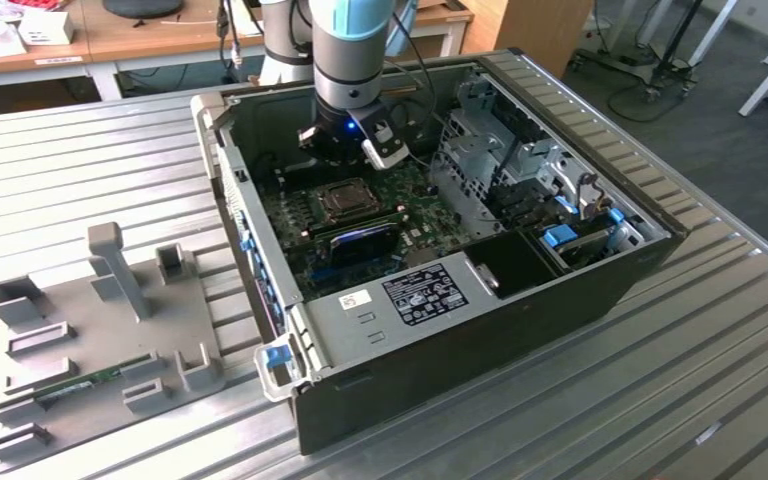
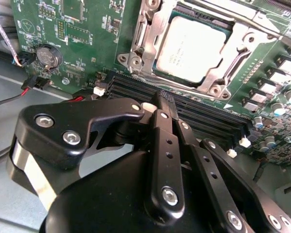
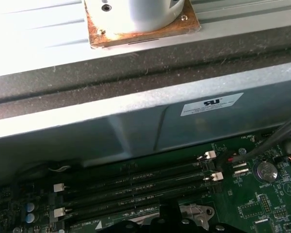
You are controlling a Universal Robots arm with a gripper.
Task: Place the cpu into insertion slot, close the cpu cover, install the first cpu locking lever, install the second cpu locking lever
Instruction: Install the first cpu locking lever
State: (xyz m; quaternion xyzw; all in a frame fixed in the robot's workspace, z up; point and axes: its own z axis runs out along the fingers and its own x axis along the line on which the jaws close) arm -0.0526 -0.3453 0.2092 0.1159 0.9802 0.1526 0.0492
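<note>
A: Where is the small flat square cpu with the silvery-grey metal top [image 2: 193,48]?

B: In the second wrist view it lies flat in the small square insertion slot with the silvery metal rim [image 2: 136,53] on the green motherboard [image 2: 87,36]. The thin silvery metal cpu cover, a frame with a hollow centre [image 2: 235,48], lies down around it, its bars touching the chip's edges.

A: And the black tool [image 2: 161,104]?

B: It hangs just above the long black memory slots [image 2: 203,114] beside the socket. Its fingers [image 2: 165,141] look pressed together with nothing between them.

A: Where does all this sit?

B: In the exterior view the open black computer case [image 1: 491,330] lies on its side in the middle of the ribbed metal bench [image 1: 77,170], and the arm reaches down into it, the tool [image 1: 344,148] over the board near the case's far wall. A grey fixture plate with upright blocks [image 1: 104,330] lies beside the case, toward the bench's near corner at the exterior view's left.
</note>
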